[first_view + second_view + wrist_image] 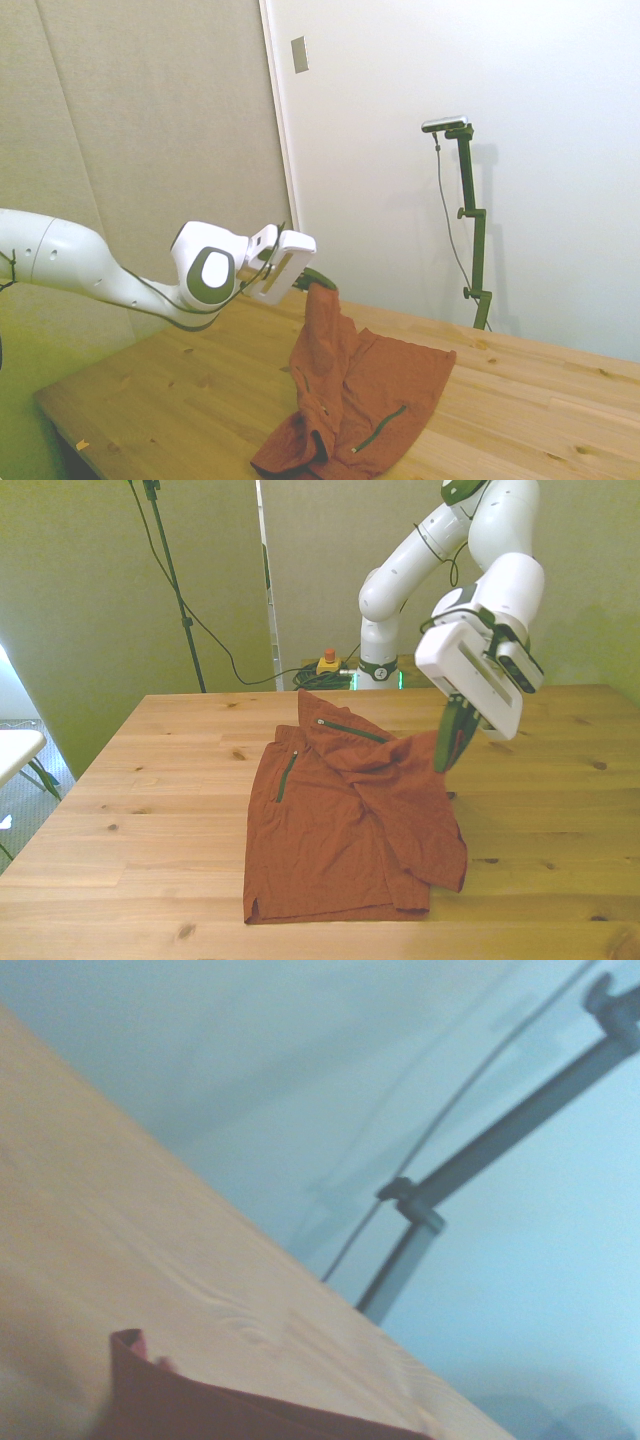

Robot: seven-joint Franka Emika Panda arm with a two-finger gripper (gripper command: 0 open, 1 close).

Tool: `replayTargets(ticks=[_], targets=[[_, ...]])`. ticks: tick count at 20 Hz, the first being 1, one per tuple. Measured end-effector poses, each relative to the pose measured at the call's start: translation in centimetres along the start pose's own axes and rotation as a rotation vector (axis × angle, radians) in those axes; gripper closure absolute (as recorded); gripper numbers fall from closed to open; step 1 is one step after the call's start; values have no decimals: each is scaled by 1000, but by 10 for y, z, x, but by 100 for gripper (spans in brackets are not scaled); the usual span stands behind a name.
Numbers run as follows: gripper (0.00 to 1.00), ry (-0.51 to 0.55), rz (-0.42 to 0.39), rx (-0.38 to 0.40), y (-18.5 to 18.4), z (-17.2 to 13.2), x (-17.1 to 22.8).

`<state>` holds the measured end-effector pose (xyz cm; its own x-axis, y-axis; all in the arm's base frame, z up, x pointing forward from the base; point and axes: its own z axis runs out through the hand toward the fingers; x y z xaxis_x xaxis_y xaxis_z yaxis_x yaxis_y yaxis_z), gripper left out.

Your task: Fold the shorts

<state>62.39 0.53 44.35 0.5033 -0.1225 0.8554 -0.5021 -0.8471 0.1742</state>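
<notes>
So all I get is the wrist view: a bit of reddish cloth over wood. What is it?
Observer: A corner of the rust-orange shorts. The gripper is shut on it and holds it up off the table.
Operator: Is the whole garment in the air?
Observer: No. Only that corner is raised. The rest lies on the wood.
Operator: Any markings on it?
Observer: Two dark-green zippers show in the front view.

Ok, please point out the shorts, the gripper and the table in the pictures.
shorts point(330, 850): front view, flat lower part.
gripper point(450, 748): front view, dark fingertips at the lifted cloth corner.
table point(150, 780): front view, bare wood.
</notes>
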Motion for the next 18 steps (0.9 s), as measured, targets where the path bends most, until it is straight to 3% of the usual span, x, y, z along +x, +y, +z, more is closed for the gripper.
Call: replayTargets(ticks=[7,12,18], targets=[[100,23,85,-53,80,29,53],[100,36,122,-55,107,39,81],[100,-4,154,-57,121,73,72]])
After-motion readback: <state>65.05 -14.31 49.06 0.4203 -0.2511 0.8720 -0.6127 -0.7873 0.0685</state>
